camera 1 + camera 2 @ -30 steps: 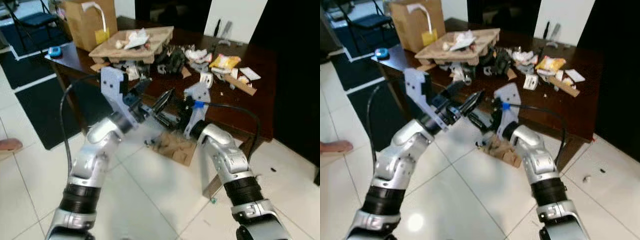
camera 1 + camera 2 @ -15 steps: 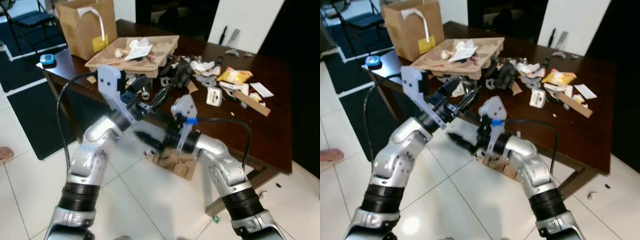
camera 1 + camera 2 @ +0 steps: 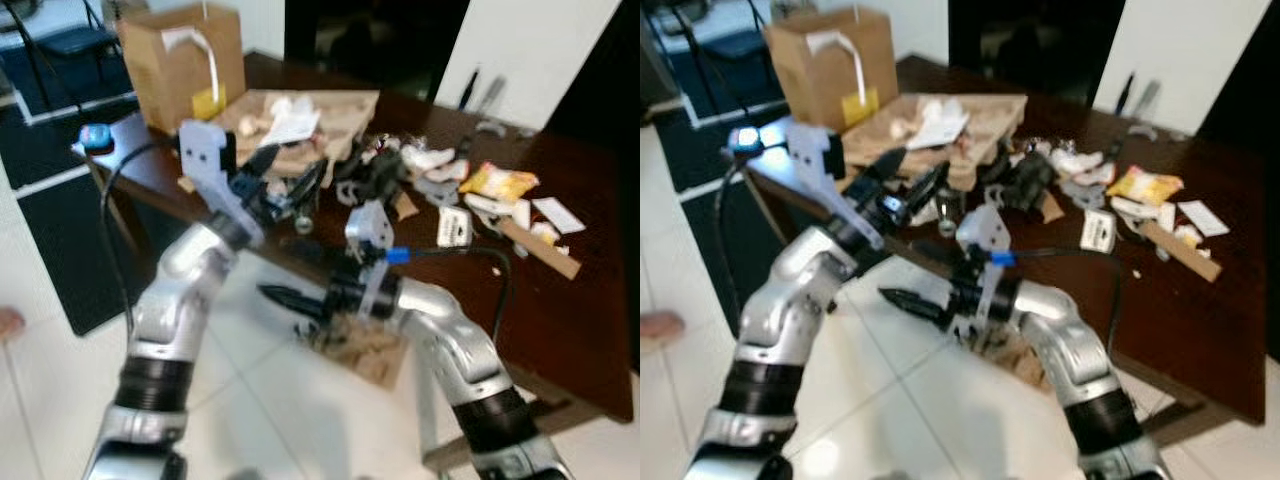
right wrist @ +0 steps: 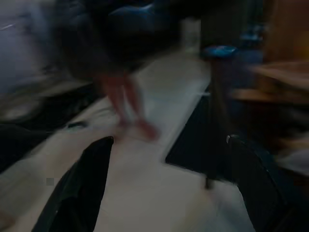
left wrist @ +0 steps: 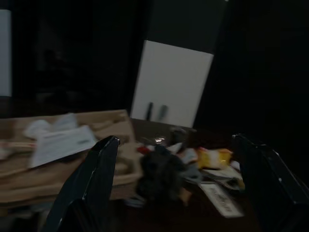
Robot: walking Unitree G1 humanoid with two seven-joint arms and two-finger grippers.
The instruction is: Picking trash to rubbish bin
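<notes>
Trash [image 3: 440, 185], seemingly light, crumpled and soft, was scattered over the table [image 3: 590, 330] at upper centre, best pinched by a loose edge, while left gripper [image 3: 290, 180] and right gripper [image 3: 285, 297] were held wide and empty.

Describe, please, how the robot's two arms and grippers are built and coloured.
Both arms are silver metal with ribbed black collars at the joints. Each wrist carries a pale grey plate and a looping black cable; the right one has a blue cable clip. The left gripper and right gripper each have two long black tapered fingers.
</notes>
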